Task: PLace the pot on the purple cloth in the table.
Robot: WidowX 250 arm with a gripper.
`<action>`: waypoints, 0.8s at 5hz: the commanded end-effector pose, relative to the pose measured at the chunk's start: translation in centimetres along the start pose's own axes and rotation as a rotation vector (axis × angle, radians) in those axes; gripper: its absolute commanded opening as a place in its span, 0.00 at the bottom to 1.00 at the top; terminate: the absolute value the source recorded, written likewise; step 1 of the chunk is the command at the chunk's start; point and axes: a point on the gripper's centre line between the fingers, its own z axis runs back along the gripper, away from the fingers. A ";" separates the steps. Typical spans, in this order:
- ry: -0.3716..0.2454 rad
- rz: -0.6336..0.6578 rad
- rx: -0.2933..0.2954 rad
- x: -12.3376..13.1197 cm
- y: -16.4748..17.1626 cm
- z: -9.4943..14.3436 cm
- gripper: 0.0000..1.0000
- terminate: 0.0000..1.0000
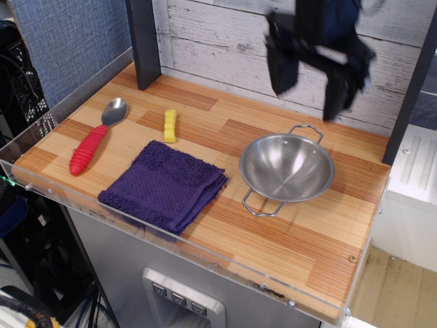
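Note:
The shiny steel pot (287, 166) with two wire loop handles sits upright on the right half of the wooden table (300, 232). The folded purple cloth (164, 184) lies to its left near the front edge, apart from the pot. My gripper (308, 96) hangs in the air above and behind the pot, blurred by motion. Its two dark fingers (281, 65) point down and stand wide apart, with nothing between them.
A red-handled spoon (95, 139) lies at the left. A small yellow block (170, 126) lies behind the cloth. A dark post (143, 41) stands at the back left, another at the right (410, 89). A clear acrylic rim (136, 225) runs along the front.

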 end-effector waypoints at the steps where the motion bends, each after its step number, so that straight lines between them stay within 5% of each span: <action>1: -0.035 -0.077 0.062 0.3 -1.8 -3.4 1.00 0.00; 4: 0.088 -0.068 0.053 -0.5 -2.2 -8.9 1.00 0.00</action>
